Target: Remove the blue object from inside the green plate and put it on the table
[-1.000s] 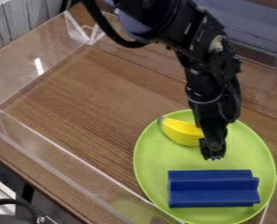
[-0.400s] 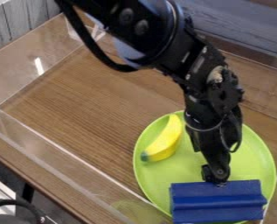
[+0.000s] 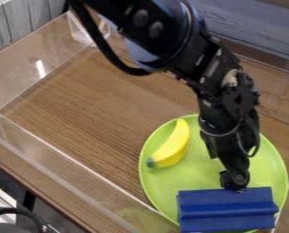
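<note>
The blue object, a ridged dark blue block, lies at the near edge of the green plate, which sits at the table's front right. My gripper points straight down with its tips just above the block's far edge. Its fingers look open and hold nothing. The black arm reaches in from the top of the view and hides part of the plate's far side.
A yellow banana lies on the left part of the plate. Low clear acrylic walls run along the table's edges, and the front wall stands close to the plate.
The gripper has moved down and toward the front, off the banana and onto the block's far edge. The banana now shows fully, and the block sits slightly nearer the front.
</note>
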`<control>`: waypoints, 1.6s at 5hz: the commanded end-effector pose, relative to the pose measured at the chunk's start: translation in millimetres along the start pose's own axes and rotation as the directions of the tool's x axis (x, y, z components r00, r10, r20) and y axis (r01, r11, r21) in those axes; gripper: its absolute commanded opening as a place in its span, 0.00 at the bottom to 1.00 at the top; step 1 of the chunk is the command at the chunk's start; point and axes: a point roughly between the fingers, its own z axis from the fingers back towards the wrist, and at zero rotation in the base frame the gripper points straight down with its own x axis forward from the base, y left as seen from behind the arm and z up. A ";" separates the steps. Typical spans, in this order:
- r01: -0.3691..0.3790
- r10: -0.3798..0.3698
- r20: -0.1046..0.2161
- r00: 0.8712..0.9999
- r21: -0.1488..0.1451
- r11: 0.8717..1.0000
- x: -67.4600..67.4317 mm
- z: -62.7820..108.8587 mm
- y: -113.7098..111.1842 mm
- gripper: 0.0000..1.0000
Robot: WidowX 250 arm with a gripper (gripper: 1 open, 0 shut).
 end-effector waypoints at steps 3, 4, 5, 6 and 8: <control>0.076 -0.078 -0.033 0.996 -0.065 0.995 -14.0 -17.7 -20.0 1.00; 0.071 -0.074 -0.029 0.997 -0.073 0.995 -13.5 -15.0 -19.1 1.00; 0.067 -0.069 -0.024 0.997 -0.080 0.995 -13.0 -12.6 -18.2 1.00; 0.116 -0.119 -0.017 0.993 -0.102 0.988 -18.5 -14.3 -16.9 1.00; 0.163 -0.165 -0.004 0.986 -0.128 0.978 -28.1 -17.3 -23.6 1.00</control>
